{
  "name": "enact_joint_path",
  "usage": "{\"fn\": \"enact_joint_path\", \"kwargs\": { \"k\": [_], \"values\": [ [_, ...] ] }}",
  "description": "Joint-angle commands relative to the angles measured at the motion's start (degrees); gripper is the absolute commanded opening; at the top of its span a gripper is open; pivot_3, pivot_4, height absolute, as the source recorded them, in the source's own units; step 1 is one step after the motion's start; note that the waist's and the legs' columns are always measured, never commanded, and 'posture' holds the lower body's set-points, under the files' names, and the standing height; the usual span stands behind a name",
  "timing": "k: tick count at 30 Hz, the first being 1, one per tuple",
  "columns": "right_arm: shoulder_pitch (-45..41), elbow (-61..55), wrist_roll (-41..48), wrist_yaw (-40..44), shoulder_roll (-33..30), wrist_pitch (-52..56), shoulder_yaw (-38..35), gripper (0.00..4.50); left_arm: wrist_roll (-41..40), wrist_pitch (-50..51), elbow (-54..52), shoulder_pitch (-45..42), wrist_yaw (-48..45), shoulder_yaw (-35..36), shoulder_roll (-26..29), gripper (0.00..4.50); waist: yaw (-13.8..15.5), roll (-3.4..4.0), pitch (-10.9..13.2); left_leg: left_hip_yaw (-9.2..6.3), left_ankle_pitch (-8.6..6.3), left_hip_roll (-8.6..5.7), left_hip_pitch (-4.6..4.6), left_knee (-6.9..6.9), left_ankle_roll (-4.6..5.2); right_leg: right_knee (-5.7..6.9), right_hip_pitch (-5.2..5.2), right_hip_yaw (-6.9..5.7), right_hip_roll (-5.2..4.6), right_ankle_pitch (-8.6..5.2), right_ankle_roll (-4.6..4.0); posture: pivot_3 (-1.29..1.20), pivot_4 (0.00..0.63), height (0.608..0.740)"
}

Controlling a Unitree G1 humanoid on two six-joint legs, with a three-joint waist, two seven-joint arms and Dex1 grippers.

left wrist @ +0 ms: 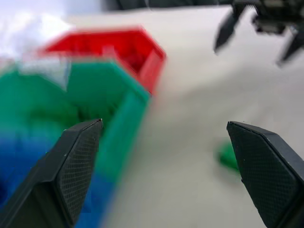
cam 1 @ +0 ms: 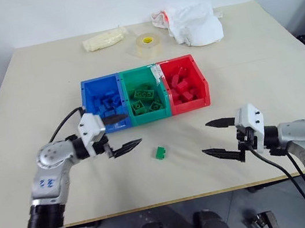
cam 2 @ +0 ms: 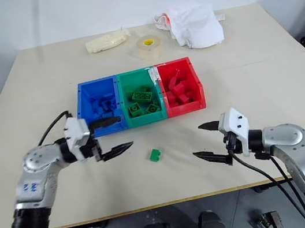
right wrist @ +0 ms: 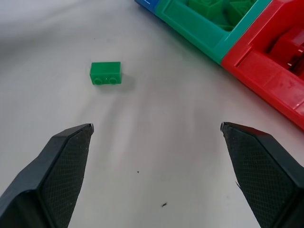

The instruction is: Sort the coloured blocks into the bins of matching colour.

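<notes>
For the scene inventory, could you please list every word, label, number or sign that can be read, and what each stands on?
Blue handwritten marks on the left arm's grey casing: too small and blurred to read.
Tape roll: no readable print.
White plastic bag: a red patch, no legible text.
Bins and green block: no lettering seen.

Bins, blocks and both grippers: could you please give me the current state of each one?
Blue bin: open-topped, holding blue blocks.
Green bin: open-topped, holding green blocks.
Red bin: open-topped, holding red blocks.
Loose green block: lying on the table, not yet sorted, untouched by either gripper.
Left gripper: open, empty.
Right gripper: open, empty.
</notes>
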Motion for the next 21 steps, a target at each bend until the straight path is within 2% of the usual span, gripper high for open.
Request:
{"fn": "enact_joint_path", "kwargs": {
  "k": [1, 4, 8, 15, 21],
  "values": [
    [-1.67, 0.79, 0.40, 1.85, -0.33, -1.55, -0.12, 4.50, -3.56, -0.42, -4.48, 7.91, -4.14, 5.48, 4.05, 4.47, 0.05, 0.00, 0.00, -0.01, -0.01, 0.01, 0.00, 0.00, -0.01, -0.03, 0.00, 0.00, 0.00, 0.00, 0.00, 0.00, 0.150, 0.740],
    [-4.07, 2.53, -0.03, 3.14, 0.08, -1.93, 1.24, 4.50, -4.38, -1.47, -3.92, 14.50, -7.07, 8.22, 6.85, 4.47, -0.03, 0.02, 0.00, 0.02, -0.02, 0.01, 0.01, -0.08, 0.01, -0.09, 0.02, 0.02, -0.02, -0.01, -0.02, 0.00, 0.150, 0.740],
    [-6.69, 4.12, -0.19, 3.98, 0.37, -1.79, 2.08, 4.50, -3.76, -1.39, -4.95, 14.73, -6.12, 7.09, 6.03, 4.47, 0.52, 0.04, 0.01, -0.11, -0.01, 0.01, 0.01, -0.02, 0.01, -0.14, 0.11, -0.03, -0.03, -0.02, -0.05, 0.00, 0.150, 0.740],
    [-6.04, 3.34, 0.28, 5.83, -1.04, -1.45, 0.83, 4.50, -1.86, -0.66, -7.76, 9.89, -1.94, 1.25, 1.44, 4.47, 0.17, 0.04, 0.01, -0.09, -0.04, -0.01, 0.01, -0.08, 0.02, -0.18, 0.10, -0.07, -0.03, -0.02, -0.04, 0.00, 0.150, 0.740],
    [-2.95, 0.54, 0.99, 5.19, -2.37, -0.66, -1.18, 4.50, 5.99, -2.03, -3.52, 1.75, 2.23, -9.54, -5.25, 4.47, 0.15, 0.05, 0.00, 0.00, -0.04, -0.01, 0.01, -0.05, 0.02, -0.13, 0.07, -0.06, -0.01, -0.01, -0.03, 0.00, 0.150, 0.740]
  ]
}}
